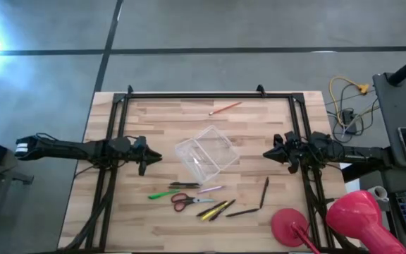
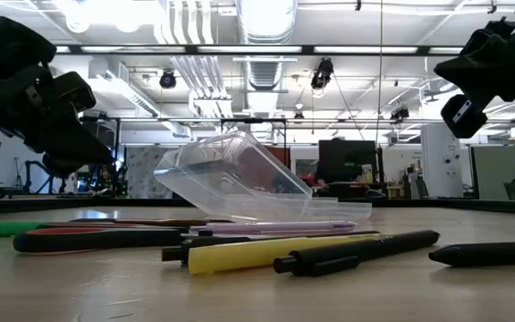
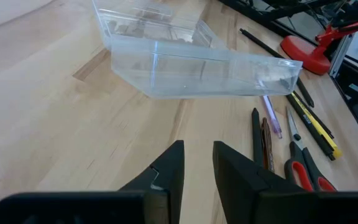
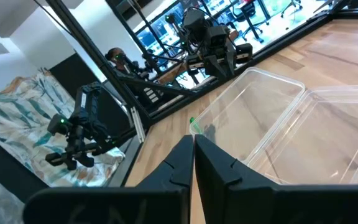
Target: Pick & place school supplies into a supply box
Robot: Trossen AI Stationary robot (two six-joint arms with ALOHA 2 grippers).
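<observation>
The clear supply box (image 1: 206,153) lies in the middle of the table with its lid swung open, and in the low view (image 2: 235,179) it sits tilted. Nearer than the box lie a green pen (image 1: 162,194), red-handled scissors (image 1: 187,201), a lilac pen (image 1: 211,189), a yellow pen (image 1: 213,209) and dark pens (image 1: 264,192). An orange pencil (image 1: 225,108) lies alone near the far edge. My left gripper (image 1: 154,156) hovers left of the box, its fingers (image 3: 197,155) slightly open. My right gripper (image 1: 268,154) hovers right of the box, shut (image 4: 193,146). Neither touches anything.
Two pink-red round objects (image 1: 291,227) (image 1: 354,215) sit at the table's near right corner. A black frame (image 1: 210,95) runs along the far edge and down both sides. Cables (image 1: 347,99) lie off the table's right. Bare wood lies between box and far edge.
</observation>
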